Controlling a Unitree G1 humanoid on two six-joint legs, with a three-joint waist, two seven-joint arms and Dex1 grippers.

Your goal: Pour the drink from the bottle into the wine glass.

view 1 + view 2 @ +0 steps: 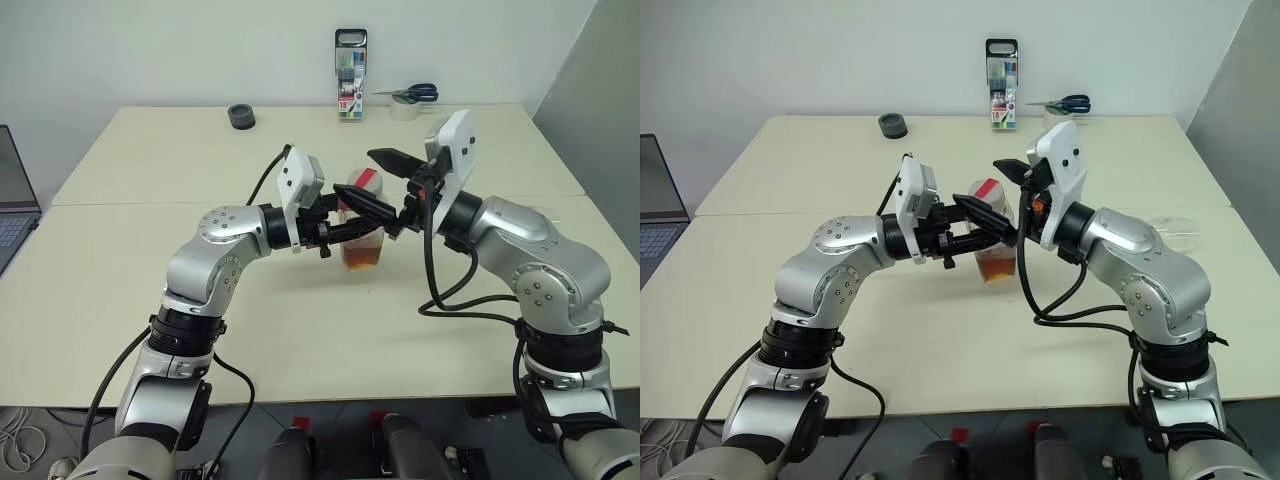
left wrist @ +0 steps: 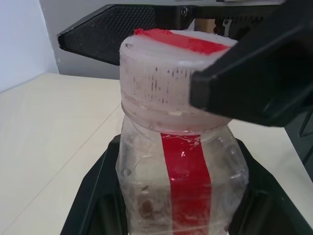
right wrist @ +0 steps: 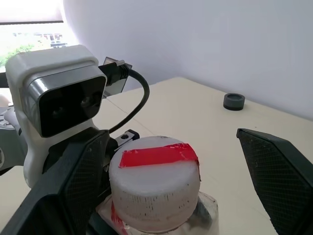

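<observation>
Cream tabletop (image 1: 150, 300) under our arms carries the bottle (image 1: 362, 228) near its centre, upright, with the drink (image 1: 362, 257) low inside. Our left gripper (image 1: 372, 221) clamps narrowly round the bottle's body from nine o'clock. Our right gripper (image 3: 183, 178) stands wide, its fingers (image 3: 281, 174) flanking the white cap (image 3: 154, 183). A pen box (image 1: 351, 61) stands at twelve o'clock.

Marker box (image 1: 351, 62), scissors (image 1: 411, 94), black ring (image 1: 241, 116), laptop (image 1: 14, 205), table (image 1: 150, 160)

Cream table (image 1: 150, 300), white wall (image 1: 150, 50), laptop (image 1: 15, 205) at left edge
</observation>
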